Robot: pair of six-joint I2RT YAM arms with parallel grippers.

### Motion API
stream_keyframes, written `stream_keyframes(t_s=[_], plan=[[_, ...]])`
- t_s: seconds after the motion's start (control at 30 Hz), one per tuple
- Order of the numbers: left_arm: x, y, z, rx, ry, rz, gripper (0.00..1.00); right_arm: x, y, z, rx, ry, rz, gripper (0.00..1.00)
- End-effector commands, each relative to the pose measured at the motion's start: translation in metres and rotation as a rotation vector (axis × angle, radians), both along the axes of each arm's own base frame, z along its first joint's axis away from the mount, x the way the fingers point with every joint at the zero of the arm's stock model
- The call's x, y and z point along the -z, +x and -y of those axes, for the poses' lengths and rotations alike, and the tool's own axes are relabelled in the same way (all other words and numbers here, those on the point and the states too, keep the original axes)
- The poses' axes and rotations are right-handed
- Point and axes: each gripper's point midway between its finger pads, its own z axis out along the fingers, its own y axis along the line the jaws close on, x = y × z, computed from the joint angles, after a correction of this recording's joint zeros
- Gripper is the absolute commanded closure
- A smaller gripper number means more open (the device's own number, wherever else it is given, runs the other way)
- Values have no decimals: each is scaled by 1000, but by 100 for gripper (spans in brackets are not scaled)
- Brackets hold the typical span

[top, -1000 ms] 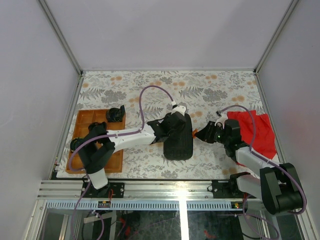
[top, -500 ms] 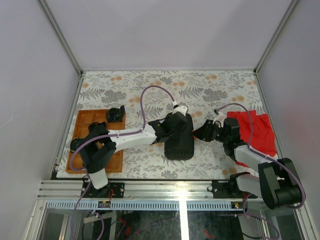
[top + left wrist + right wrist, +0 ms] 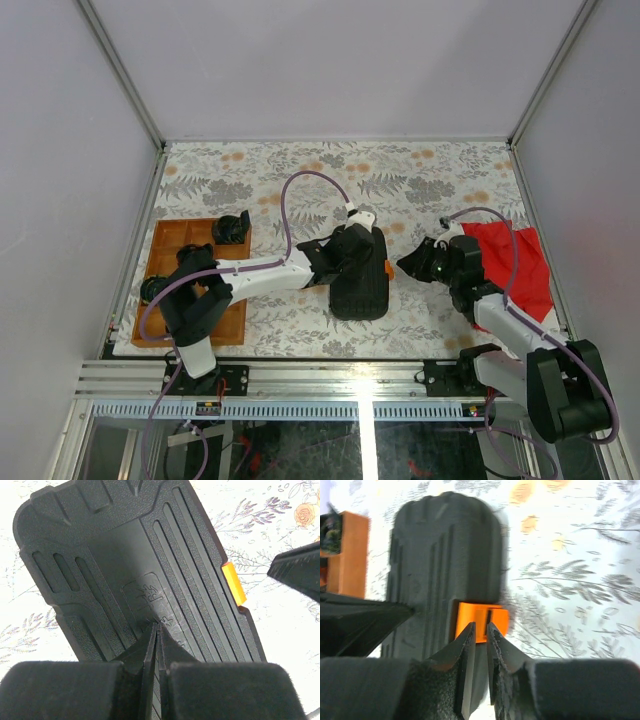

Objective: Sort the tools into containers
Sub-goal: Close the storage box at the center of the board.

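The black tool case [image 3: 360,288] lies closed on the worktop [image 3: 440,170], a little right of the middle and closer to the near edge than the far one. Its long axis runs from near edge to far edge with a slight lean. The orange latch [image 3: 481,619] sits on the case's right long side, about halfway along, which is the side facing the right arm.

The right claw [image 3: 480,630] points at the latch from the right. Its fingers are parted only by a narrow slit and pinch nothing. Their tips lie just before the latch, level with its middle, and whether they touch it cannot be told. So the latch lies dead ahead of this claw, square across the case's long axis, and a short reach toward the left edge looks like all that is needed to meet it.

The left claw [image 3: 156,639] is pressed together and empty. Its tip is set down on the ribbed lid near the middle, seemingly to steady the case. It reaches in from the left, so the latch is on the side of the case turned away from it, and the right arm is plainly the nearer one.

The wooden tray [image 3: 165,262] stands by the left edge, well apart from the case, and a red cloth [image 3: 520,265] lies near the right edge
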Motion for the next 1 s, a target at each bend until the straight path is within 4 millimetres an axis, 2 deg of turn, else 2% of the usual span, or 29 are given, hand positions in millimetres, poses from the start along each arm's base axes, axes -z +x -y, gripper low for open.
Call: stream_keyframes(t_s=[0.0,0.43,0.97], plan=[[58,-43,-18,76,142,-172,100,8,11,29,149,-141,-60,80],[60,-43,-18,77,146,-174,100,20,16,0,-26,-93,-121,88],[60,-43,-17,83,147,-176,100,41,18,-10,-64,-63,-172,89]])
